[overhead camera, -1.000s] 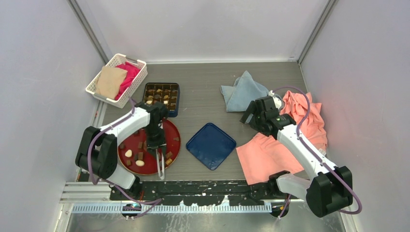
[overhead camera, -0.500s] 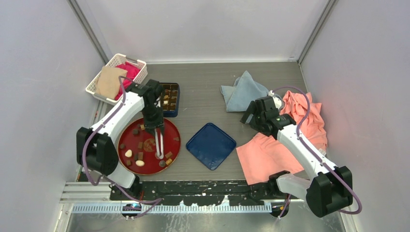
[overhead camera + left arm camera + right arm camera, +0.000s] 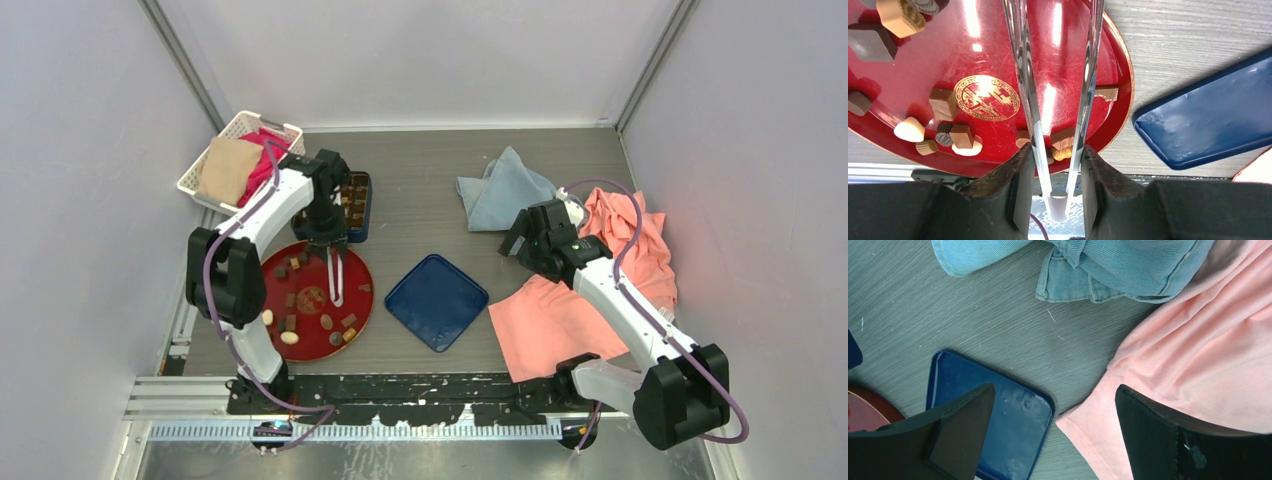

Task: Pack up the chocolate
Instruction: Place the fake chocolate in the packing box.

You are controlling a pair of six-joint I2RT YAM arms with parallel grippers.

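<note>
Left wrist: left gripper [image 3: 1057,186] clenches the tongs [image 3: 1023,75] — a slack squeeze could drop chocolate [image 3: 943,102]; right gripper [image 3: 1054,387] gapes empty.

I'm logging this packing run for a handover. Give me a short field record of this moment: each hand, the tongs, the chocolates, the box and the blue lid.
left hand: shut on metal tongs, held above the round red plate
right hand: open, empty, above the table beside the lid
tong tips: over the box; whether they hold a piece cannot be told
chocolate: loose brown, tan and cream pieces on the plate; more in the dark blue compartment box
lid: dark blue square lid, flat on the table, apart from the box
</note>
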